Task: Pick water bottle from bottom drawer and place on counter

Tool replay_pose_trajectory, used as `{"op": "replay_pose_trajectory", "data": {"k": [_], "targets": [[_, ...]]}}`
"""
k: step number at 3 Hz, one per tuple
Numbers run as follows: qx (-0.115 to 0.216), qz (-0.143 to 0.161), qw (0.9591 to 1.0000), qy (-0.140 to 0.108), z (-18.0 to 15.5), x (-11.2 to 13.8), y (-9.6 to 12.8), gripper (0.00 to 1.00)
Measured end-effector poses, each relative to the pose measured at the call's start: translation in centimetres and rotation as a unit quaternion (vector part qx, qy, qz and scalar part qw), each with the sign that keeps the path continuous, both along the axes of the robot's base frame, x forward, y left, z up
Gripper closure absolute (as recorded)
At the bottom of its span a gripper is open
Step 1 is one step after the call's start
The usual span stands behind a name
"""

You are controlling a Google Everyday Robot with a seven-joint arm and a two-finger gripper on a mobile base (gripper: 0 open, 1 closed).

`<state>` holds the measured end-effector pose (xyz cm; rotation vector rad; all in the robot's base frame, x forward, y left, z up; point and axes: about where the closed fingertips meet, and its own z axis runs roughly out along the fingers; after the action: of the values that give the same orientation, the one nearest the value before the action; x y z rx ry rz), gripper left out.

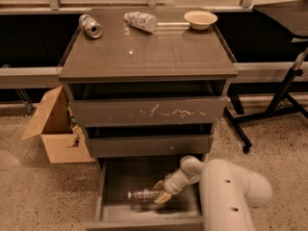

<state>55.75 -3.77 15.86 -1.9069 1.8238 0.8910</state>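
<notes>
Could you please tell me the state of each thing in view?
lowest dark grey-brown drawer: pulled open
small clear plastic water bottle: horizontal in that drawer, gripped
pincer: in the drawer, shut on the bottle
scratched upper drawer: ajar
silver metal can: on its side
white-grey patterned plastic bottle: on its side
brown cardboard box: flaps open
cream round bowl: upright

The worktop (144,57) is glossy and dark grey-brown, and it mirrors the window light. The scratched drawer front (144,112) looks matt, with rough white marks. The can (90,26) is shiny metal, the bowl (200,19) pale and matt. The box (53,129) is plain brown cardboard. Down in the bottom drawer (125,177), which has a dull smooth floor, the gripper (160,192) is yellowish and matt, just at the water bottle (142,195) of clear plastic. The arm (226,196) has a smooth cream shell, probably plastic. The floor (43,196) is speckled, stone-like.
</notes>
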Motion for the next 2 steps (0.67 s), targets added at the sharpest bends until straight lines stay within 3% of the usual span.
{"op": "replay_pose_trajectory", "data": {"k": [2], "targets": [[0.066, 0.023, 0.9951, -0.07, 9.3, -0.9, -3.1, 1.0]]}}
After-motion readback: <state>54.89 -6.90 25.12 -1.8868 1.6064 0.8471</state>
